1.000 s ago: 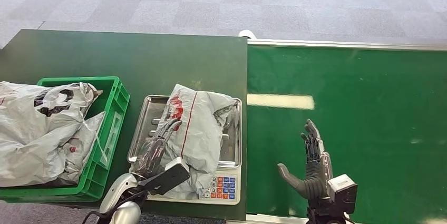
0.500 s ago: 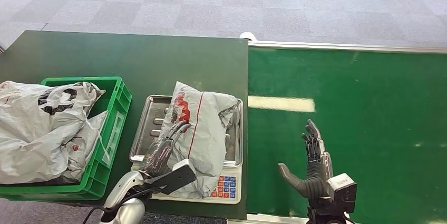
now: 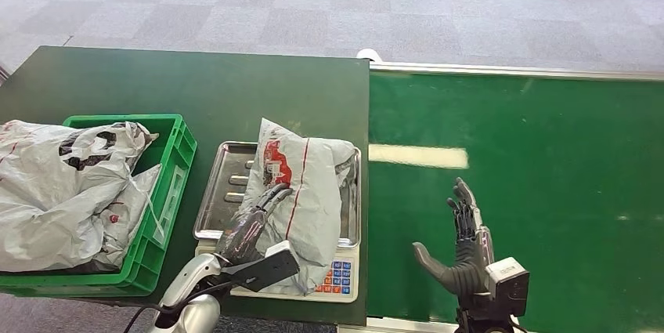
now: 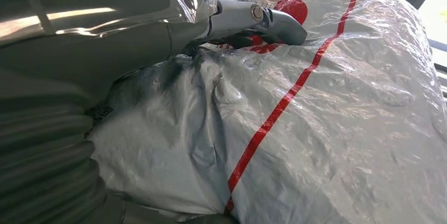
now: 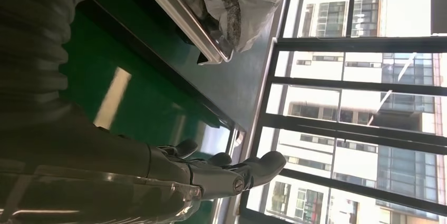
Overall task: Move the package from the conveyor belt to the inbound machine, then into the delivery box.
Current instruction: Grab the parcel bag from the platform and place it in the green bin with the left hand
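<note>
Left hand: near edge, fingers laid flat along the package's left flank; whether any finger curls under, cannot tell.
Right hand: near right, over the conveyor belt, fingers spread, holding nothing.
Package: grey poly bag with red stripe and print, lying on the inbound machine, its steel tray beside the keypad.
Handling: probably soft, light, slippery film; likely to sag and slide. Best taken by bunching the left flank or scooping underneath.
Delivery box: green crate at left, piled with grey bags.
</note>
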You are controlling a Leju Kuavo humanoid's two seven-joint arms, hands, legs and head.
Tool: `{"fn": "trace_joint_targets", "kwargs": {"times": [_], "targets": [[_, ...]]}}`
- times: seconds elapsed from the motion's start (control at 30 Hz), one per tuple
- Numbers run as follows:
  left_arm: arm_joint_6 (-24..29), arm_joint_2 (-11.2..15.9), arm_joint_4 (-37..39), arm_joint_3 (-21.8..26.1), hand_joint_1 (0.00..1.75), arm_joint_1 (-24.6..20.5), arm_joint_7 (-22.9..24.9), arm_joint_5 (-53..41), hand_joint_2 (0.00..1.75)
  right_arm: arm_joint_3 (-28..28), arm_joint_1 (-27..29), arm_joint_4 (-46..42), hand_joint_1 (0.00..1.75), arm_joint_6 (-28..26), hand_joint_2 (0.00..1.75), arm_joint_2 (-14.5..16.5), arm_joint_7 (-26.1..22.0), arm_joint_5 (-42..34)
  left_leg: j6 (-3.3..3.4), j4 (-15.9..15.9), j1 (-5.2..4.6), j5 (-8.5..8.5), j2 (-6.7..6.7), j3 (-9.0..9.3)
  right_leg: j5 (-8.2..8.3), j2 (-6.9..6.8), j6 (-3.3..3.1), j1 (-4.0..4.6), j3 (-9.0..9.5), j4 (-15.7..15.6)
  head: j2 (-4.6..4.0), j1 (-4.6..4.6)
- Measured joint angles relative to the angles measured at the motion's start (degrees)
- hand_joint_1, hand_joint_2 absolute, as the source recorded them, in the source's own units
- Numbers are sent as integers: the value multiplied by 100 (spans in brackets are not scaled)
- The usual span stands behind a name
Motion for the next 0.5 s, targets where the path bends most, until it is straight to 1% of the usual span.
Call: {"fn": "trace_joint_targets", "kwargs": {"times": [0.5], "targets": [[-5, 5, 16, -28, 21, -10, 0, 0, 175, -1, 0, 0, 0, 0, 175, 5, 0, 0, 0, 0, 0, 1, 0, 7, 0, 0, 0, 0, 2, 0, 0, -1]]}}
